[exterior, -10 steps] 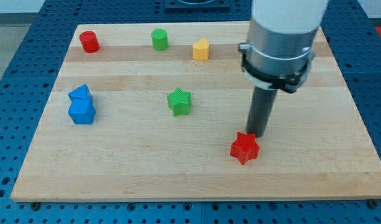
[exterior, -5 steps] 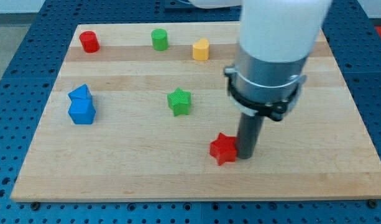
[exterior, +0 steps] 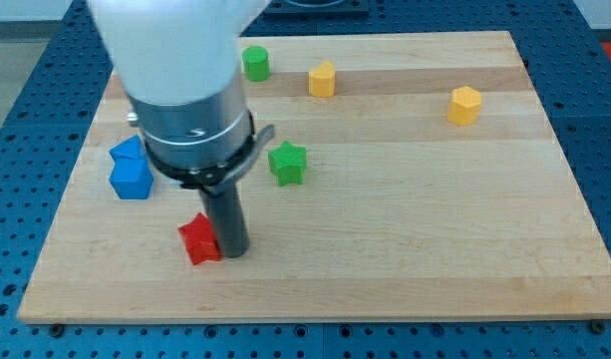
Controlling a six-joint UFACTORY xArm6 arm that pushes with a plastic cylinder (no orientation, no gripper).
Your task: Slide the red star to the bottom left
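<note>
the push toward the bottom-left corner is well under way, i'd judge: the red star sits low on the wooden board, left of the middle and not far from the bottom edge, but there's open wood between it and the bottom-left corner. my tip is planted right against the star's right side, touching it or as near as makes no difference, so the rod is in a fair spot for shoving it on toward the view's left. there's no gripper to open or close here, just a bare straight rod bearing sideways on the block. the next move calls for a push left and a little downward, keeping contact on the star's right face so it doesn't spin off round the rod. the arm stands near upright over the board's left half, its pale body hiding part of the top-left corner. the two blue blocks lie near the left edge, above the likely path, and the green star stands apart toward the middle.
</note>
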